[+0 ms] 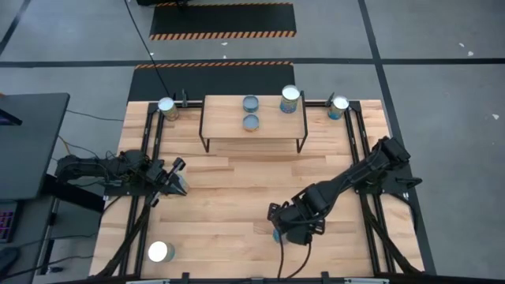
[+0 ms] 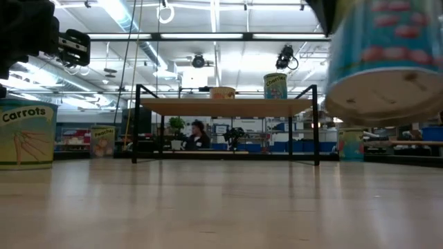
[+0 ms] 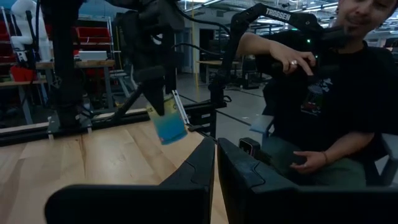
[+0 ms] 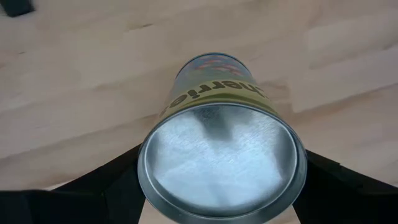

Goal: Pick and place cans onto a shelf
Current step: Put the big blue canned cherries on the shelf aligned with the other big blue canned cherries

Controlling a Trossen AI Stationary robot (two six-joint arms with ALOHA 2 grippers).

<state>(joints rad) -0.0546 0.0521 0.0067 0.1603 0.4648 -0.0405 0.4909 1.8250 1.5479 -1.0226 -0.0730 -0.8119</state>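
**Can held clear of the table**

High view: right gripper (image 1: 290, 229) near the table's (image 1: 229, 197) front; three cans on the shelf (image 1: 272, 124).
Low view: tilted can (image 2: 384, 59) off the surface.
Right wrist: fingers grasp its sides.
Left wrist: left gripper (image 3: 215, 163) clenched, empty.

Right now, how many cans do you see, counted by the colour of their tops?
Silver-white tops: 6 (left can, can partly under the left gripper, shelf can, right can, front-left can, held can in the right gripper).
Blue-grey tops: 2 (far can, near can, both on the shelf).
Total: 8.
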